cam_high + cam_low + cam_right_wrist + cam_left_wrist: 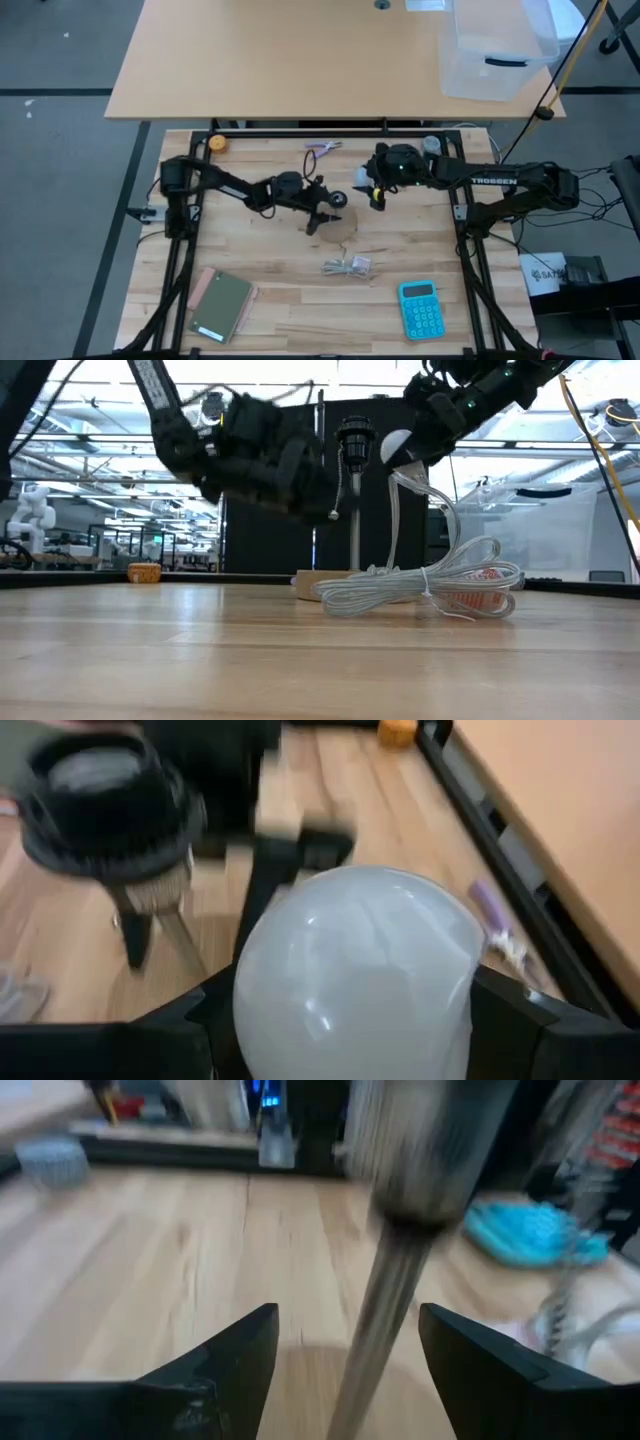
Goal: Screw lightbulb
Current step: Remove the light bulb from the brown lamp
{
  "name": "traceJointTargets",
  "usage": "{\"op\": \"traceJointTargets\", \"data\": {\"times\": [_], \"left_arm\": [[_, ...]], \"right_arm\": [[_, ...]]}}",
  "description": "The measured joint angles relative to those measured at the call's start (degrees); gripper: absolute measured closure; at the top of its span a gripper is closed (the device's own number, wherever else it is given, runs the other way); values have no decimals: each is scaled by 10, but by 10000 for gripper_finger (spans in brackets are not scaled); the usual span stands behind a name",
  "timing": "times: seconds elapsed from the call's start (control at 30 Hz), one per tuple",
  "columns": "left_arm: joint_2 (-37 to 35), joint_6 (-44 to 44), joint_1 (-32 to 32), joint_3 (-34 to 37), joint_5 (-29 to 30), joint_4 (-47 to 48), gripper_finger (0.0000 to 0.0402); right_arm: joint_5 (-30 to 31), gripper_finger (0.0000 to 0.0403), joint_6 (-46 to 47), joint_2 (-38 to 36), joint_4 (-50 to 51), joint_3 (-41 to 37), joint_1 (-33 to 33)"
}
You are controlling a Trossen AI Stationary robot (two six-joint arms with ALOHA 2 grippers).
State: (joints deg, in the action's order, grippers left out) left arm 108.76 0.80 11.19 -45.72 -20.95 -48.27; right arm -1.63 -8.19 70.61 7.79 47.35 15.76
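The lamp stands on its round wooden disc base (345, 229), with a thin upright stem (355, 510) and a black socket (355, 434) on top. My left gripper (322, 207) is open, with one finger on either side of the stem (385, 1310) below the socket (440, 1140), not touching it. My right gripper (378, 196) is shut on the whitish lightbulb (360, 970). The bulb (397, 445) hangs in the air just beside the socket, at about its height. Its screw end is hidden. My right gripper pinches the lightbulb's rounded glass (300, 980) between its two fingers, on opposite sides. The fingers come slanting down from the table's right side. The bulb is lifted clear of the table and apart from the black socket (105, 805).
The lamp's coiled whitish cord (347, 266) lies near the base, toward the near edge. A blue calculator (420, 308) lies near right and a green notebook (222, 305) near left. A small orange object (217, 143) and a purple object (322, 148) lie at the far edge.
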Motion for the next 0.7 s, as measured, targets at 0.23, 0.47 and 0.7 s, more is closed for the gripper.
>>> {"op": "traceJointTargets", "data": {"times": [0.23, 0.47, 0.7], "left_arm": [[-89, -36, 3, 1, 3, 128, 151], [-196, -48, 5, 52, 36, 165, 150], [-353, -30, 29, 177, 65, 161, 160]], "right_arm": [[0, 154, 38, 0, 88, 0, -1], [0, 154, 73, 2, 99, -37, -1], [-5, 154, 134, 2, 73, -101, -13]]}}
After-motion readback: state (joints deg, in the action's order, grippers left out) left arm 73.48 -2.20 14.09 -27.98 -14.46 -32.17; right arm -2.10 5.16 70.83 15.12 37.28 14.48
